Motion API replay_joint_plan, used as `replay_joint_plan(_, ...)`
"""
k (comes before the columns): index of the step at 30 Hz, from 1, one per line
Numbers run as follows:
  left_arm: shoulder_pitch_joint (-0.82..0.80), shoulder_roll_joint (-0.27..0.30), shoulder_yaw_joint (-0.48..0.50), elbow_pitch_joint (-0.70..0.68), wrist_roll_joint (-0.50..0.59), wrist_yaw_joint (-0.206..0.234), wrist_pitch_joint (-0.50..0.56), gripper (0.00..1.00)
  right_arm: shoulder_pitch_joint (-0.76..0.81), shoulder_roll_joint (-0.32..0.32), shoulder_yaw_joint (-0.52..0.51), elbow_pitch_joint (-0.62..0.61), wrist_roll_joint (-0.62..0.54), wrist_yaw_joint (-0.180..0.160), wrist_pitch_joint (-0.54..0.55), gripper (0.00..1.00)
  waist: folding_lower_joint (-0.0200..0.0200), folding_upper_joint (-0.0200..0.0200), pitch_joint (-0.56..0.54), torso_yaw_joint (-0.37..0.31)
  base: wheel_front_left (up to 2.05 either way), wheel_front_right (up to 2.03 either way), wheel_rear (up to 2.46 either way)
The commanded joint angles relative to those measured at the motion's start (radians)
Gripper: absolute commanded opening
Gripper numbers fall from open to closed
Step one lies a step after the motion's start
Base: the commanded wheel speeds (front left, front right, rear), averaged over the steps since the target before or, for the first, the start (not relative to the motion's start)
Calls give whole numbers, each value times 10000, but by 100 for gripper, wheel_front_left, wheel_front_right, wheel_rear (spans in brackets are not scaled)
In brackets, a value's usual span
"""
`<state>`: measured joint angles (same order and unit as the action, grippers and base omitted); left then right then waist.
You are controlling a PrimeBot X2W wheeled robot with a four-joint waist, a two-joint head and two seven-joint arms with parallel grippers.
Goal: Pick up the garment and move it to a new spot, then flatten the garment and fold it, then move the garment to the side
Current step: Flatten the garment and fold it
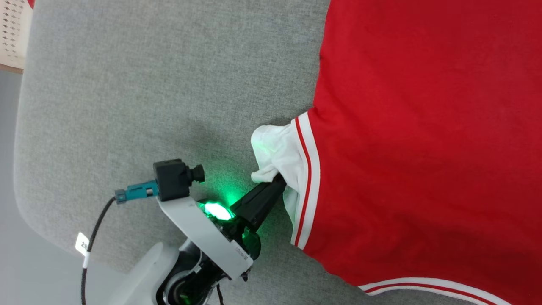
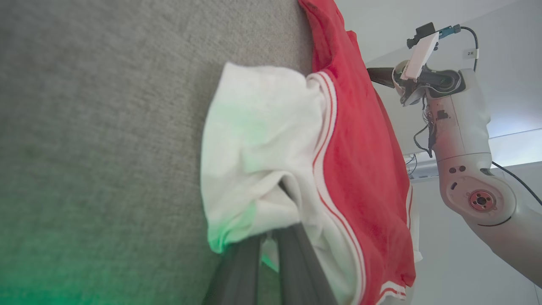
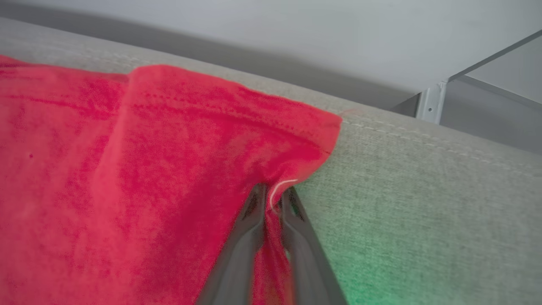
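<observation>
Now, from the head view, the red jersey lies spread over the right part of a grey fabric cushion, plain red side up. The left pincer reaches in from below and is closed on the jersey at a sleeve opening, where white lining has turned out past the striped trim. Holding that edge looks meant as 1 anchor for pulling the cloth taut. A green lamp on the wrist tints cushion and lining. Pale floor shows past the cushion's rounded left edge.

From the left wrist view, its 2 dark fingers meet with a bunched fold of white lining clamped between them; the red body runs away beyond the trim. Across the jersey, the right pincer reaches the far edge, its tip hidden behind red cloth, its pale arm against a plain light wall.

From the right wrist view, the right pincer is nipped together on a red hem corner, cloth puckering between the fingers, a loose white thread at the tips. With 1 grip at each side, I judge that the pair is set to pull the jersey taut and flatten it where it lies. That corner lies near the cushion's stitched edge, beyond which stand a grey wall and a metal frame. Its coarse weave may drag on thin cloth, so a gentle pull suits better than a quick one.
</observation>
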<state>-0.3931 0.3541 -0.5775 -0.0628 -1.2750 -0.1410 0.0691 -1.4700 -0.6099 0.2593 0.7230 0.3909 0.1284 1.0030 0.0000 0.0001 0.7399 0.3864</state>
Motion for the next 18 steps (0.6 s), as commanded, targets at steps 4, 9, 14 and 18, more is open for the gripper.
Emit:
replay_joint_plan(4,-210,136,59,1096,-116,197,-152,0,544,95,66,769,134,37,-175,0,0,-1,-186,-103,0,0,0)
replay_joint_plan(9,-158,194,133,958,-422,172,-493,0,757,125,126,539,780,37,-772,0,0,-1,-693,-421,0,0,0)
replay_joint_plan(14,181,749,409,1091,-503,166,-844,0,1767,-658,791,-746,1994,36,-999,0,0,-1,-1329,-970,0,0,0)
replay_joint_plan(18,416,952,489,1130,-457,164,-1035,0,2720,-1243,1003,-1789,2897,19,-1088,0,0,-1,-1762,-1336,0,0,0)
